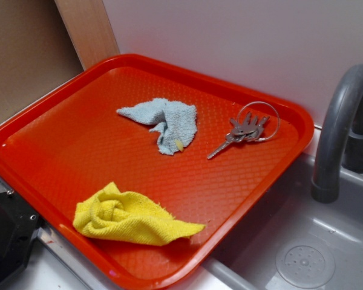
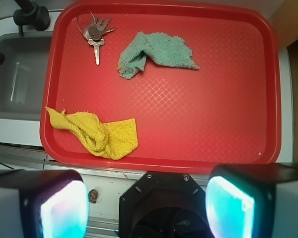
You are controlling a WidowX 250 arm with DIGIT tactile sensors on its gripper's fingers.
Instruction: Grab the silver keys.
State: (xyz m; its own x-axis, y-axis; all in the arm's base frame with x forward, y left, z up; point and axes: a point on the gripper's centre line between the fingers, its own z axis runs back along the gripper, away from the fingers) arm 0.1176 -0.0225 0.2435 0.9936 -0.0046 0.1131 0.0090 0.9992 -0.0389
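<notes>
- The pincer (image 2: 146, 198) hangs high above the near rim of the tray, its two fingers (image 2: 54, 206) spread wide apart at the bottom corners of the wrist view, nothing between them.
- The fingers' inner faces glow pale blue-white in that view; the black mount sits between them at the bottom edge.
- Under the pincer lies the red tray (image 2: 198, 134), a rectangle with rounded corners and a raised rim, its floor textured in a diamond pattern.
- A yellow cloth (image 2: 102, 133) lies crumpled in the tray by the rim nearest the pincer, toward the sink side; in the exterior view it is the yellow cloth (image 1: 130, 217) at the front edge.
- A blue-green cloth (image 2: 156, 52) lies bunched farther in, near the middle of the tray's far half.
- The keys (image 2: 95, 34) rest flat on the tray floor in its far corner on the sink side, well apart from the pincer and just beside the blue-green cloth without touching it.
- In the exterior view the keys (image 1: 245, 130) fan out on a thin wire ring, one longer key pointing toward the tray's middle.
- A grey sink (image 1: 302, 241) adjoins the tray on the keys' side, with a grey tap (image 1: 339, 127) arching over it.
- A white wall (image 1: 242, 42) stands behind the tray.
</notes>
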